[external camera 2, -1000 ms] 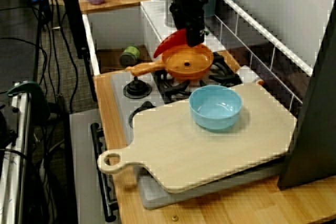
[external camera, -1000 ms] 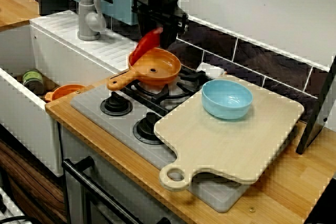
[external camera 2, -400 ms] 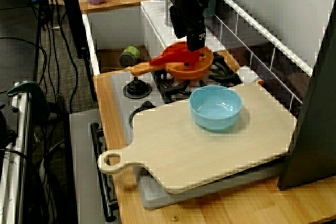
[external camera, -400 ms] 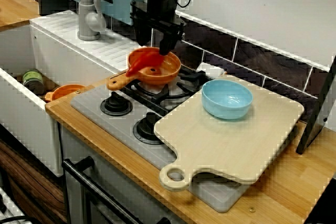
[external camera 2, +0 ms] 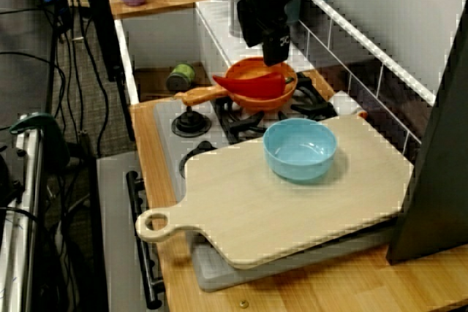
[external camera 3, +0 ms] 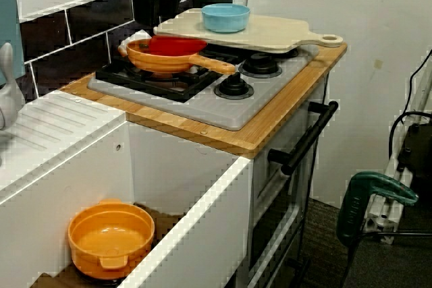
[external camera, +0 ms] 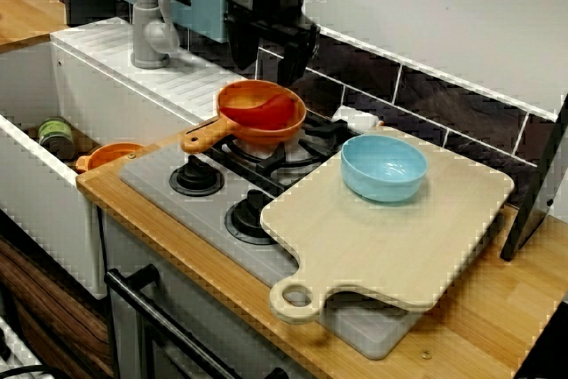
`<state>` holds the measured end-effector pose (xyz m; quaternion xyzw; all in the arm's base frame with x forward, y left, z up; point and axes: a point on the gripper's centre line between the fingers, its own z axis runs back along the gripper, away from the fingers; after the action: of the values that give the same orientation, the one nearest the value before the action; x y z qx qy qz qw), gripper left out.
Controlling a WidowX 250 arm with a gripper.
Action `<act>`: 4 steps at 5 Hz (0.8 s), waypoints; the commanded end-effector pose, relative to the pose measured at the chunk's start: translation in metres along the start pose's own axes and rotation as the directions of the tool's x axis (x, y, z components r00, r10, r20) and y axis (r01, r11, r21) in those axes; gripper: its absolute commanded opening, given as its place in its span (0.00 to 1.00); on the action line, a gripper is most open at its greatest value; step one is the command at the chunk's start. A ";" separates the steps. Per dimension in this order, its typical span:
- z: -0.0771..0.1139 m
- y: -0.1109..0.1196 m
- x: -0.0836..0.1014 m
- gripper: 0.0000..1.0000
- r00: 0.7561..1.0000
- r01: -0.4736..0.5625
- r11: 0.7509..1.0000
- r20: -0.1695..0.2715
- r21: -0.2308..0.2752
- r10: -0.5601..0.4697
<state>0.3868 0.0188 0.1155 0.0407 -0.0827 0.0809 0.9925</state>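
One second earlier the red piece (external camera: 263,113) hangs in the grip above the orange pan (external camera: 277,138). Now it lies inside this pan, directly below the hand (external camera: 269,64), and nothing holds it. The putting down seems therefore finished. The hand has stayed at about the same height; its two fingers stand apart, and it holds and touches nothing. Lower and to its right, the blue bowl (external camera: 383,168) rests on the wooden board (external camera: 390,246).

You have bright, even indoor light in all three views. The light blue round bowl (external camera: 383,166) throws only a soft shadow on the pale wooden cutting board (external camera: 390,241). Outlines look jagged and blocky throughout, and the black gripper (external camera: 269,58) reads as a dark mass with little detail.
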 end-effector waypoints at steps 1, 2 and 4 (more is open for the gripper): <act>0.039 -0.019 0.016 1.00 0.983 0.131 0.990 0.137 -0.057 -0.122; 0.034 -0.035 0.028 1.00 0.967 0.196 0.980 0.165 -0.010 -0.192; 0.011 -0.061 0.042 1.00 0.981 0.098 0.995 0.165 0.018 -0.100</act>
<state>0.4322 -0.0434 0.1055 0.0594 -0.1300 0.0247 0.9894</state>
